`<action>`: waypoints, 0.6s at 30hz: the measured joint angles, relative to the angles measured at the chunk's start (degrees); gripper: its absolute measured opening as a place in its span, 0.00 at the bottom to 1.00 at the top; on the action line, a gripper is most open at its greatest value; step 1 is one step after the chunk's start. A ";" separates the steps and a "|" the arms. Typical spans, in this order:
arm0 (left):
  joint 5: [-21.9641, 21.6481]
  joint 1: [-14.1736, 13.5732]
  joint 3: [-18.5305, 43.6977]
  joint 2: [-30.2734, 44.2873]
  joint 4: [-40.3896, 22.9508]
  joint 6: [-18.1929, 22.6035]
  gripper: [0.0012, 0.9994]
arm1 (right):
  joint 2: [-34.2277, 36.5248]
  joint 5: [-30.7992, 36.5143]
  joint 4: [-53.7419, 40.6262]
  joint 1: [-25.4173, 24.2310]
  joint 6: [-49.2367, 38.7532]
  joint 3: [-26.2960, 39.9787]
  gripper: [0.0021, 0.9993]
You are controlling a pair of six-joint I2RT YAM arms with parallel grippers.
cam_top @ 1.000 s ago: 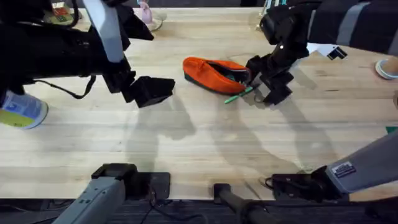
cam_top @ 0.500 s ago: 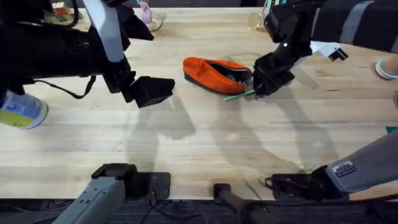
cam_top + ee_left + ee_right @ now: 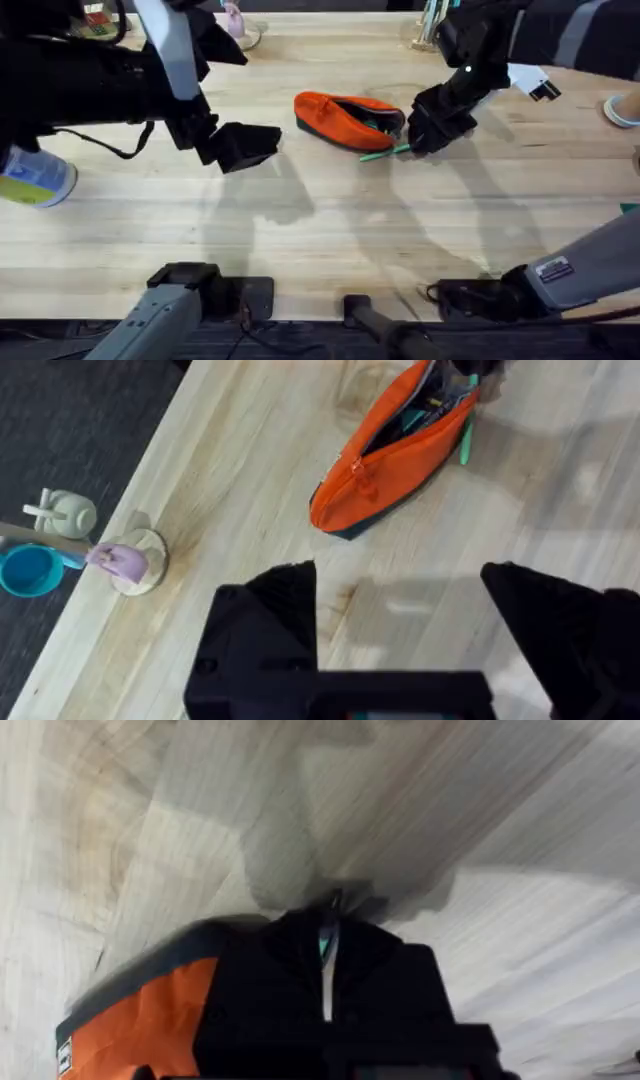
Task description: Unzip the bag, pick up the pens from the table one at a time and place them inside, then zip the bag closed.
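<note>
The small orange fabric pouch lies unzipped on the light wooden table with pens inside, the right gripper pinches one mint-green pen beside its mouth, the left gripper hangs open and empty nearby, and zipping remains.

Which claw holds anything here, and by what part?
Right claw pinches one end of a thin mint-green pen beside the orange fabric pouch. Left claw is open, holding nothing.
</note>
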 joint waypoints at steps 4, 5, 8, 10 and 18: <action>0.01 0.00 0.00 0.00 0.00 0.01 0.99 | -0.02 -0.48 -0.07 -0.40 -0.27 0.00 0.03; 0.00 0.00 0.00 0.00 -0.02 0.02 0.99 | -0.02 -0.63 -0.09 -0.59 -0.55 0.00 0.03; 0.00 0.00 0.00 0.00 0.00 0.02 0.99 | -0.16 -0.63 -0.33 -1.11 -1.82 0.00 0.03; 0.00 0.00 0.00 0.00 0.00 0.00 0.99 | -0.42 0.16 -0.66 -1.57 -2.81 0.00 0.03; 0.00 0.00 0.00 0.00 0.00 0.00 0.99 | -3.85 2.98 -1.20 -2.46 -7.47 1.33 0.03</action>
